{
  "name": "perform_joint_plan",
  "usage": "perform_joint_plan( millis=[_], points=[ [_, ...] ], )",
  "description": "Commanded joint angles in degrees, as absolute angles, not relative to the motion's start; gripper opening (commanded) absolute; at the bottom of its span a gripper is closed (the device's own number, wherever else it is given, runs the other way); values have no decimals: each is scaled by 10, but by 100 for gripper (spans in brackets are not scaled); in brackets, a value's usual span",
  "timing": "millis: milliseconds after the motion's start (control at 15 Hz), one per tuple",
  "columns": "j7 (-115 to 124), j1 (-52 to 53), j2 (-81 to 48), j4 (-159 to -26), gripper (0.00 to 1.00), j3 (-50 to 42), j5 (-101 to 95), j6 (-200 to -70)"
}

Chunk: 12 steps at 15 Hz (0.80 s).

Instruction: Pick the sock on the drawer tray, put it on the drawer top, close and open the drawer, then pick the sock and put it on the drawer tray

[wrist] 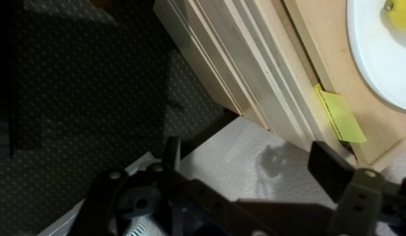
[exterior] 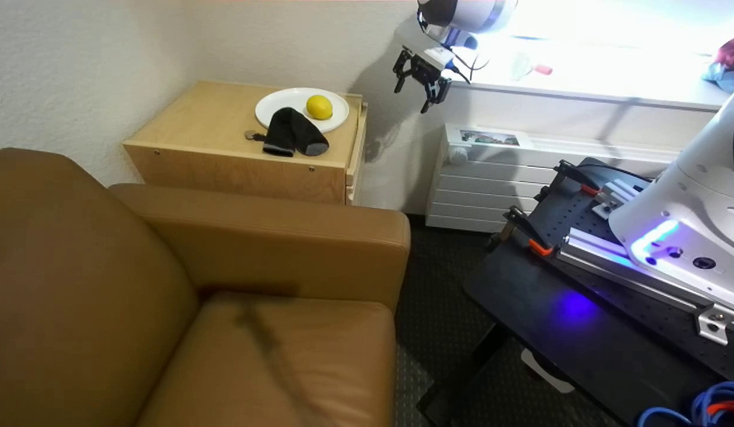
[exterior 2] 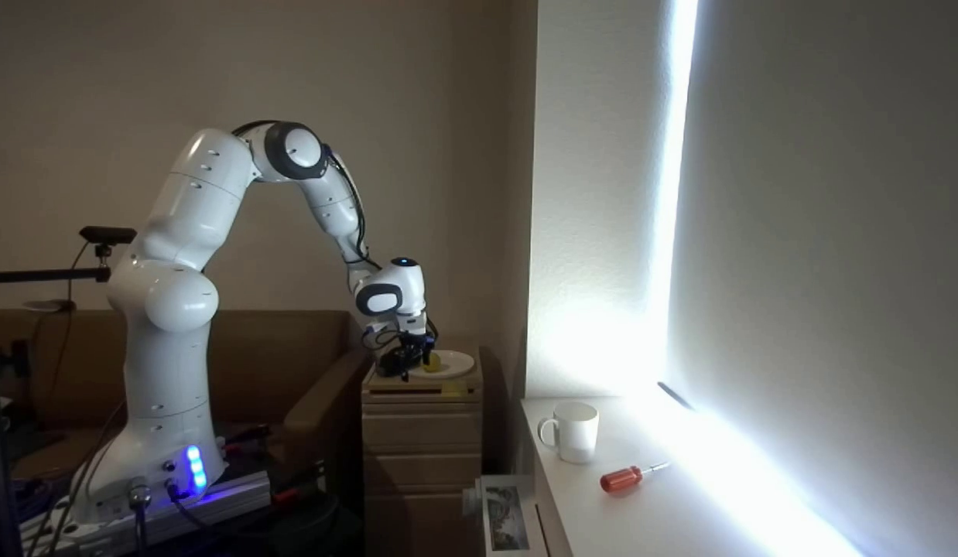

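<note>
The black sock point(exterior: 293, 131) lies folded on the drawer top point(exterior: 201, 121), partly over the rim of a white plate. The drawer point(wrist: 294, 62) appears pushed in, with a thin dark slot between its front and the cabinet top in the wrist view. Inside the cabinet, the drawer tray is hidden. My gripper point(exterior: 411, 101) hangs in the air off the cabinet's front, its fingers wide apart and nothing between them. In the wrist view the gripper point(wrist: 250, 159) stands near the cabinet's corner, with wall and floor beyond its fingers.
A yellow fruit point(exterior: 319, 107) rests on the white plate point(exterior: 337, 118). A yellow note point(wrist: 342, 116) sticks at the slot. Beside the cabinet are a couch point(exterior: 272, 237) and a radiator point(exterior: 485, 196). On the sill stand a mug point(exterior 2: 578, 433) and a screwdriver point(exterior 2: 621, 480).
</note>
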<state>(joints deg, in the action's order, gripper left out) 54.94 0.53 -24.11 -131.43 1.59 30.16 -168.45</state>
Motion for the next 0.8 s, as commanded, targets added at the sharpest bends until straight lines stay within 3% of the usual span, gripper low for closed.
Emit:
perform_joint_plan(
  millis=[0,733],
  points=[
    [551,9,-243,-1314,100,13,301,-1683],
    [474,38,-426,-1170,100,58,265,-1690]
  ],
)
